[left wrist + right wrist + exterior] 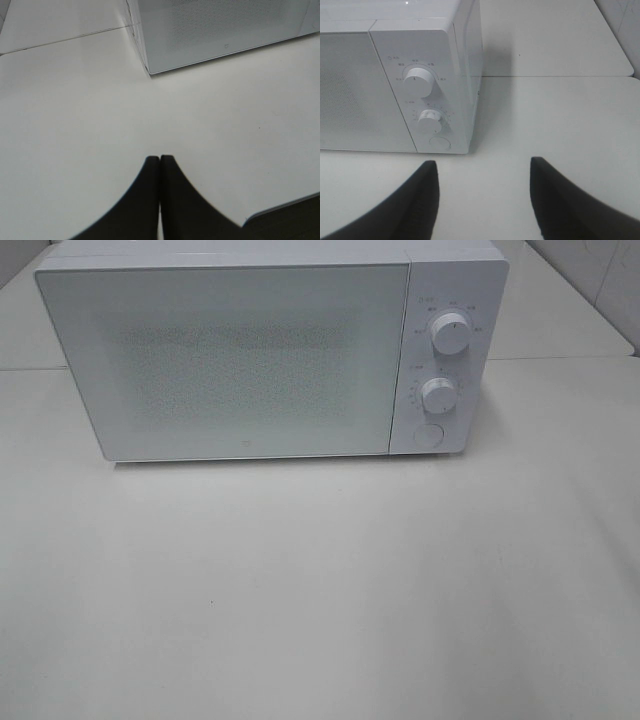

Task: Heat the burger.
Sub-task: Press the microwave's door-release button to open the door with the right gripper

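White worktop (320, 590) takes up most of the room from where I stand, w/ a seam running across it on the far side and a bit of tiled wall (600, 275) in the far right corner. A white microwave (250, 360) stands on the far half, a little left of centre, its door (220, 355) closed. The door panel is frosted w/ a dotted mesh patch, so nothing inside can be made out. On the control strip at the microwave's right end there's an upper knob (450, 335), a lower knob (438, 394) under it and a round button (430, 435) at the bottom. The burger doesn't show in any view; can't tell if it's behind that door. The left gripper (160, 159) hangs over bare worktop near the microwave's front left corner, jaws pressed together, nothing btw them. The right gripper (484, 161) is over the worktop in front of the microwave's right end, approx. facing the knobs, jaws spread wide and holding nothing. Neither touches the microwave.
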`<state>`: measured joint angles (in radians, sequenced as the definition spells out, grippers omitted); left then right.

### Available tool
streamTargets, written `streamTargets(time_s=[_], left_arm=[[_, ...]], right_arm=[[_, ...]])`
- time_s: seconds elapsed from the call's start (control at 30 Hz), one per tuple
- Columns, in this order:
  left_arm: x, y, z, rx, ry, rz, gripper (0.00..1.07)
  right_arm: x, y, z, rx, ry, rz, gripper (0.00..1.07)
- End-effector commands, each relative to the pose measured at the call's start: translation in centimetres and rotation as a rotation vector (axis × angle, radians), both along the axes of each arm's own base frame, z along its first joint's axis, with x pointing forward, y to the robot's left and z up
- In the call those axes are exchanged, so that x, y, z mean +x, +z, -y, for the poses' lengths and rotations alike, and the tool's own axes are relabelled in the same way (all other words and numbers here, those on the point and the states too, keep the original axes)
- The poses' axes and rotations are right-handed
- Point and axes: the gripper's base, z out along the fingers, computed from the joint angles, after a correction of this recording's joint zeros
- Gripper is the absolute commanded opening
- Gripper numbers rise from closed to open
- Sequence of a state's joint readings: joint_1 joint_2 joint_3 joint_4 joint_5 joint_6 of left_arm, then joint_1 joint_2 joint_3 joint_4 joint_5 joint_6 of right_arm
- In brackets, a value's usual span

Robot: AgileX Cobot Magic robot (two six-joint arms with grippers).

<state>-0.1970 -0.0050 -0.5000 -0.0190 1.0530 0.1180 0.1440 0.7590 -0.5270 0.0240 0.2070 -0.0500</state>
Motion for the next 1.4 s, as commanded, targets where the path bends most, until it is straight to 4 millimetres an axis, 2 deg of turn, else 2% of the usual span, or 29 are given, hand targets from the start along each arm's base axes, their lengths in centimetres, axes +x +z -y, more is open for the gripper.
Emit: streamTargets(time_s=[0.03,0.13,0.2,0.23,0.27,0.3,0.33,0.37,0.43,0.6,0.67,0.7,0.73,0.77,0.8,0.83,0.9,0.93,0.97,1.0,1.03,1.07,1.13,1.23,1.27,1.4], left_arm=[[-0.3,0.0,0.0,-0.011,0.0,0.03,0.0],[-0.3,0.0,0.0,-0.011,0.0,0.03,0.0],[-0.3,0.0,0.0,-0.011,0.0,0.03,0.0],[-0.3,0.0,0.0,-0.011,0.0,0.03,0.0],[-0.3,0.0,0.0,-0.011,0.0,0.03,0.0],[-0.3,0.0,0.0,-0.011,0.0,0.03,0.0],[-0.3,0.0,0.0,-0.011,0.0,0.03,0.0],[-0.3,0.0,0.0,-0.011,0.0,0.03,0.0],[-0.3,0.0,0.0,-0.011,0.0,0.03,0.0],[-0.3,0.0,0.0,-0.011,0.0,0.03,0.0],[-0.3,0.0,0.0,-0.011,0.0,0.03,0.0],[-0.3,0.0,0.0,-0.011,0.0,0.03,0.0],[-0.3,0.0,0.0,-0.011,0.0,0.03,0.0],[-0.3,0.0,0.0,-0.011,0.0,0.03,0.0],[-0.3,0.0,0.0,-0.011,0.0,0.03,0.0],[-0.3,0.0,0.0,-0.011,0.0,0.03,0.0],[-0.3,0.0,0.0,-0.011,0.0,0.03,0.0],[-0.3,0.0,0.0,-0.011,0.0,0.03,0.0],[-0.3,0.0,0.0,-0.011,0.0,0.03,0.0],[-0.3,0.0,0.0,-0.011,0.0,0.03,0.0],[-0.3,0.0,0.0,-0.011,0.0,0.03,0.0],[-0.3,0.0,0.0,-0.011,0.0,0.03,0.0],[-0.3,0.0,0.0,-0.011,0.0,0.03,0.0],[-0.3,0.0,0.0,-0.011,0.0,0.03,0.0],[-0.3,0.0,0.0,-0.011,0.0,0.03,0.0],[-0.3,0.0,0.0,-0.011,0.0,0.03,0.0]], right_arm=[[2.6,-0.7,-0.3,-0.004,-0.005,0.023,0.45],[3.1,-0.9,-0.3,-0.004,-0.005,0.023,0.43],[5.2,-2.2,-0.6,-0.005,-0.008,0.024,0.27],[5.2,-2.2,-0.6,-0.005,-0.008,0.024,0.27],[6.1,-2.8,-0.7,-0.001,-0.011,0.029,0.17],[6.1,-2.8,-0.7,-0.001,-0.011,0.029,0.17],[6.9,-3.3,-0.9,0.004,-0.011,0.043,0.08],[6.9,-3.3,-0.9,0.004,-0.011,0.043,0.08],[8.0,-3.9,-1.0,0.007,-0.013,0.07,0.0],[9.1,-4.9,-1.8,0.009,0.009,0.086,0.0],[9.6,-5.9,-3.4,0.01,0.07,0.082,0.0],[9.6,-5.9,-3.4,0.01,0.07,0.082,0.0],[9.9,-6.7,-4.8,0.01,0.118,0.079,0.0],[9.9,-6.7,-4.8,0.01,0.118,0.079,0.0],[10.1,-7.5,-6.0,0.011,0.16,0.077,0.0],[10.1,-7.5,-6.0,0.011,0.16,0.077,0.0],[10.3,-8.8,-7.8,0.011,0.218,0.074,0.0],[10.3,-8.8,-7.8,0.011,0.218,0.074,0.0],[10.4,-9.8,-8.9,0.01,0.25,0.07,0.0],[10.4,-9.8,-8.9,0.01,0.25,0.07,0.0],[10.6,-10.8,-9.7,0.009,0.274,0.065,0.0],[10.6,-10.8,-9.7,0.009,0.274,0.065,0.0],[11.0,-13.0,-10.5,0.01,0.283,0.045,0.0],[11.2,-13.5,-10.5,0.015,0.279,0.038,0.0],[11.4,-14.5,-10.6,0.04,0.265,0.029,0.0],[11.8,-15.7,-10.8,0.076,0.248,0.029,0.0]])
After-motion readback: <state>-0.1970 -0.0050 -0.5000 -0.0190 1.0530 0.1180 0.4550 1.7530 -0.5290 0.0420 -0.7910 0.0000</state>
